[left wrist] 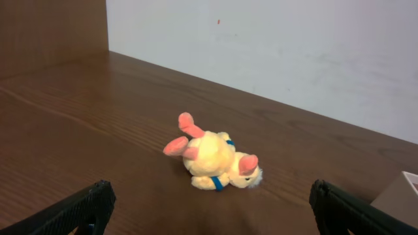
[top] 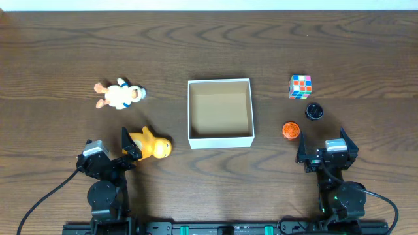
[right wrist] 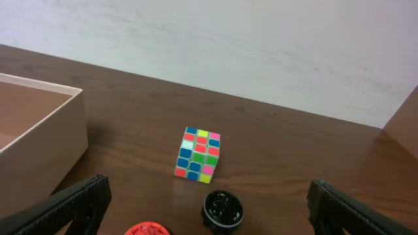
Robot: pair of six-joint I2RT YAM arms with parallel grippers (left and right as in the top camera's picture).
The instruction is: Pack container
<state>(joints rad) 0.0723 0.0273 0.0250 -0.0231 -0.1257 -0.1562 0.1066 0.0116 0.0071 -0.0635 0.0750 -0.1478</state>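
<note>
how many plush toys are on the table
2. A pale plush with pink feet lies left of the container, toward its far side. A yellow plush lies left of the container's near corner. The container's inside shows none, and nothing looks hidden.

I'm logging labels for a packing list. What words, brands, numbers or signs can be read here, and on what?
None can be read.
The container, cube, white plush, yellow plush, black disc and orange disc show no lettering in any view.
</note>
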